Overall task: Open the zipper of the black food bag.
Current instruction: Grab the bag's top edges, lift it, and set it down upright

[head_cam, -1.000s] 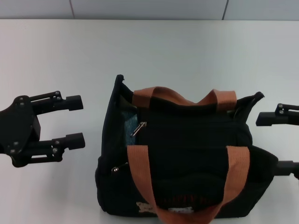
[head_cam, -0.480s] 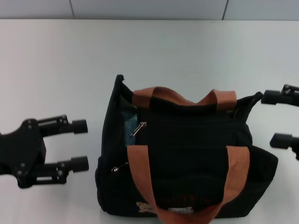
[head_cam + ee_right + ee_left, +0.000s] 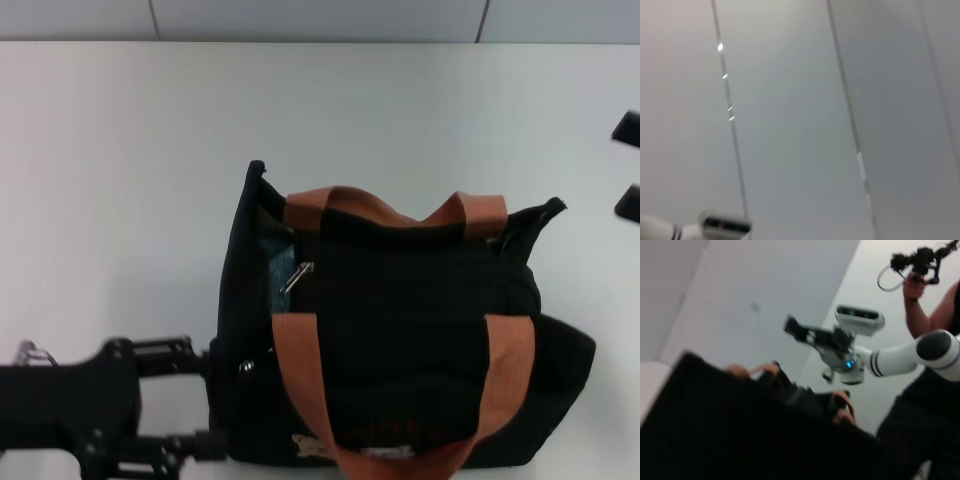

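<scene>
The left hand [image 3: 200, 398], fingers apart, sits against the lower-left corner of the black food bag [image 3: 400, 340]. The right hand [image 3: 630, 168], fingers apart, hangs beyond the bag's far-right corner. The zipper [image 3: 297, 277] pull lies atop the bag on the tabletop [image 3: 120, 160].

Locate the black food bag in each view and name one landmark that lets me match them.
Head view: the black food bag sits centre, toward the near edge.
Left wrist view: it fills the lower part, seen close.
Right wrist view: not in it.
Shared landmark: the orange-brown straps.
</scene>
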You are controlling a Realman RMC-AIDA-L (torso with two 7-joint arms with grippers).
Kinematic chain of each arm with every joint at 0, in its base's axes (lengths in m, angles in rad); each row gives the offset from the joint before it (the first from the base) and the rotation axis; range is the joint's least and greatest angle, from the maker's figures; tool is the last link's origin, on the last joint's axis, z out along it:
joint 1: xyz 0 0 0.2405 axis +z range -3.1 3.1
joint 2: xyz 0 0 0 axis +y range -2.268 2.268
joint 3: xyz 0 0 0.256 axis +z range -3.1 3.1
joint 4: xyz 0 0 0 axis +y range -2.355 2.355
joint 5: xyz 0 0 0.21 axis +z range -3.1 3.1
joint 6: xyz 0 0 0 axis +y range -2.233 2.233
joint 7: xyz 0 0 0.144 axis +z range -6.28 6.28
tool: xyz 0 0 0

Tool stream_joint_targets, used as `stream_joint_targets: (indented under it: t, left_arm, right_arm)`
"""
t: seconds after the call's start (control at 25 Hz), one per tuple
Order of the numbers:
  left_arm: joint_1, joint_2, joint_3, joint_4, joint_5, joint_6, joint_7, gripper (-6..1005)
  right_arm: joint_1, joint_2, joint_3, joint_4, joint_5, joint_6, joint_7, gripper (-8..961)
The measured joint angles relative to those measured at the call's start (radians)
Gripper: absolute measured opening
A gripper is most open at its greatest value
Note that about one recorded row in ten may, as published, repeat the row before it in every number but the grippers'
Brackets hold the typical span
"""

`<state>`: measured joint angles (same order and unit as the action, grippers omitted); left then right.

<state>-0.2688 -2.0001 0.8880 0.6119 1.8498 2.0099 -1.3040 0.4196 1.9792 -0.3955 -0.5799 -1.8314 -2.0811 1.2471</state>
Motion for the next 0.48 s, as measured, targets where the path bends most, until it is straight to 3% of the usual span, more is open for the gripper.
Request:
stream_joint_targets:
  t: [0.28,0.48]
  left_arm:
    - [-0.025,-0.036,0.0,-0.016,0.042,-0.009,0.008,768]
    - [-0.034,-0.04,0.0,-0.016,0.045,-0.015,0.009,768]
  right_arm:
    - [0.004,-0.001,0.047,0.022,0.015,0.019,0.001,842]
    - [0.004,0.004,0.091,0.025,0.028,0.02,0.01,842]
